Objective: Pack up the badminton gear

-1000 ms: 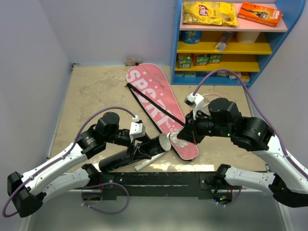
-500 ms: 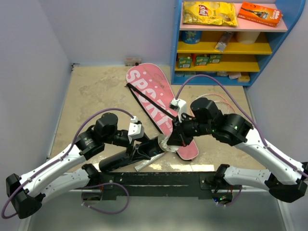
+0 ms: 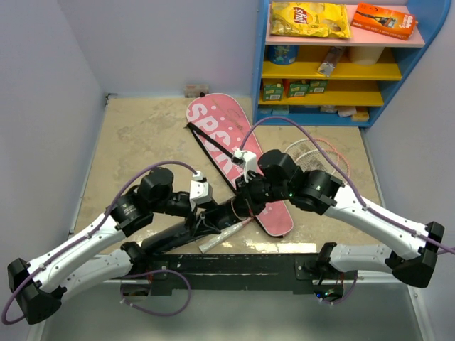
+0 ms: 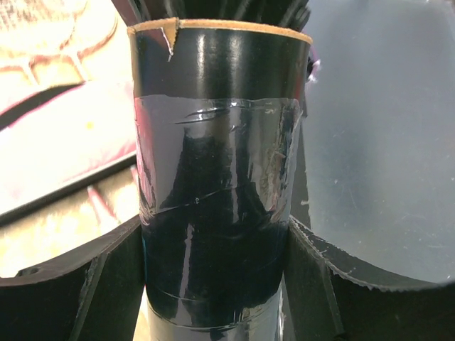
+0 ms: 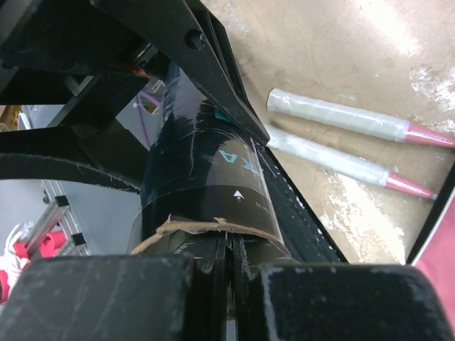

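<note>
My left gripper [image 4: 213, 284] holds the long black tube [image 4: 213, 177], one finger [image 4: 85, 291] on each side of it. In the top view the tube [image 3: 178, 238] lies slanted near the front edge, with the left gripper [image 3: 206, 224] near its upper end. My right gripper [image 5: 231, 249] is shut, and its tips reach into the tube's torn open mouth [image 5: 206, 185]. The pink bag lettered SPORT [image 3: 234, 160] lies behind both arms. Two pale racket handles [image 5: 334, 117] lie on the table beside the tube, and the pink racket heads [image 3: 316, 153] show behind the right arm. No shuttlecock shows.
A blue and yellow shelf unit [image 3: 334, 64] stands at the back right, with a yellow snack packet [image 3: 309, 20] and an orange box [image 3: 384, 20] on top. Walls close in the table on the left and at the back.
My right arm has swung left and brought its shut gripper to the tube's open end. The white shuttlecock seen at that end earlier no longer shows. The left arm has barely moved.
</note>
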